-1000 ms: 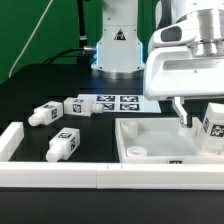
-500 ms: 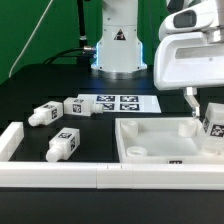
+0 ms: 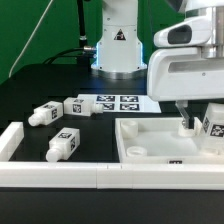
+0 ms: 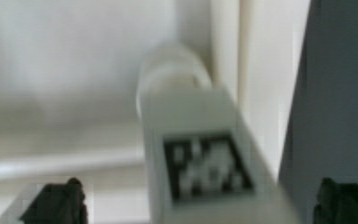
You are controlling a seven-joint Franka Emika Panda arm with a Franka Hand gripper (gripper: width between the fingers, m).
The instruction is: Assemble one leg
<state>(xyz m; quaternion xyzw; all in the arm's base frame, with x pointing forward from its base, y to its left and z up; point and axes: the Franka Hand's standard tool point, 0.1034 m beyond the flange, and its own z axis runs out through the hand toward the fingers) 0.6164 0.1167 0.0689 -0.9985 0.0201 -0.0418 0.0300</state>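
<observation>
The leg (image 3: 213, 128), a stubby white post with a square tag, stands in the corner of the large white tray piece (image 3: 150, 140) at the exterior view's right. My gripper (image 3: 200, 120) hangs low over it, with one finger (image 3: 184, 118) showing just left of the leg. In the wrist view the leg (image 4: 194, 130) lies between my two dark fingertips (image 4: 55, 200), which stand wide apart on either side of it with gaps. The gripper (image 4: 201, 205) is open and holds nothing.
Three more legs lie on the black table at the exterior view's left (image 3: 42, 114), (image 3: 78, 105), (image 3: 63, 146). The marker board (image 3: 120, 101) lies behind them. A white rail (image 3: 100, 176) runs along the front. The arm's base (image 3: 118, 45) stands at the back.
The gripper rose and shifted toward the exterior view's right half a second ago. It has come back down beside the leg. The leg and the tray piece have not moved.
</observation>
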